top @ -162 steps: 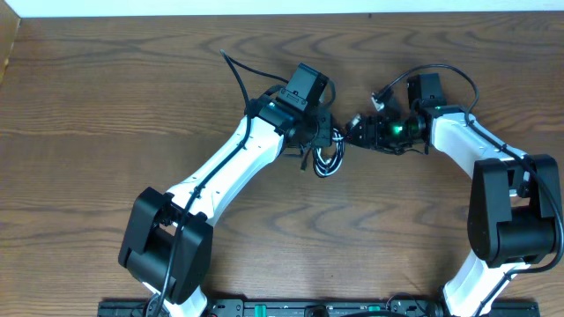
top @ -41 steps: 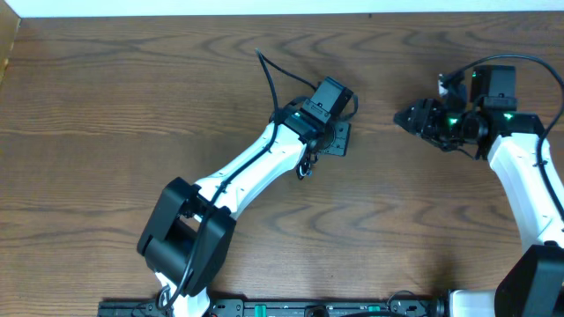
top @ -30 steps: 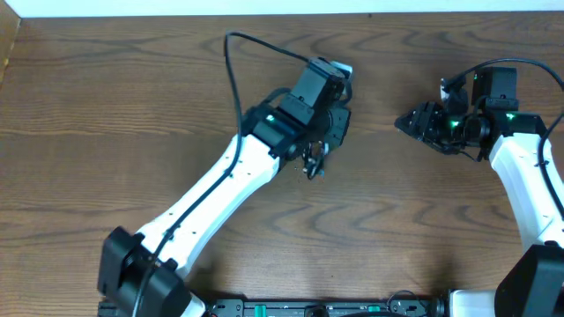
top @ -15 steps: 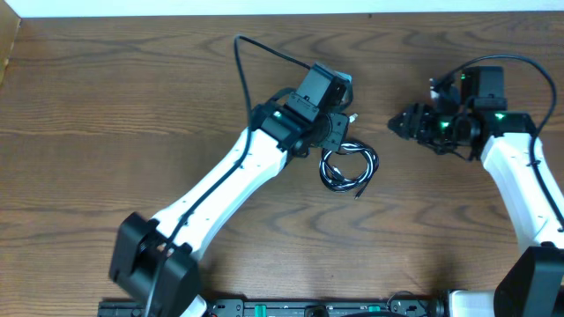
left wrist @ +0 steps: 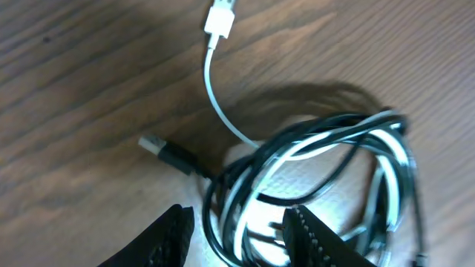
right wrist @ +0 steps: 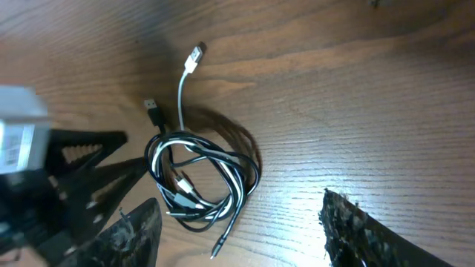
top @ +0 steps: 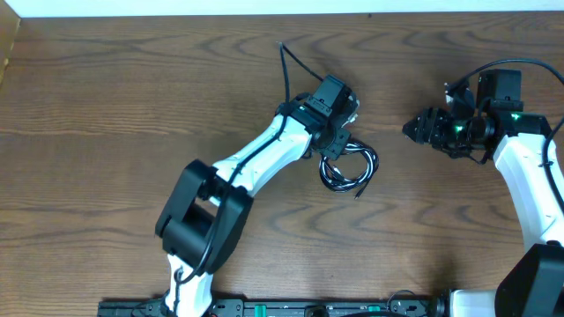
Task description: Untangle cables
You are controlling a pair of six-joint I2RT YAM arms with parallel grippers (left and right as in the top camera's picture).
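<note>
Loosely coiled cables (left wrist: 326,139) lie flat w/ white plug (left wrist: 220,18) pointing outward.

**Operator:** Where does each camera sit?

**Technician:** Overhead: fixed high above the table (top: 106,106), facing straight down, distant. Left wrist: very close to the coiled cables (left wrist: 319,170), looking down past the left gripper (left wrist: 239,219). Right wrist: farther back, angled down at the tabletop.

**Operator:** Shared region?

**Technician:** The coil and the surrounding wood appear in all three views.

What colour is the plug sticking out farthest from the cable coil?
The plug is white, clearest in left wrist view.
</note>
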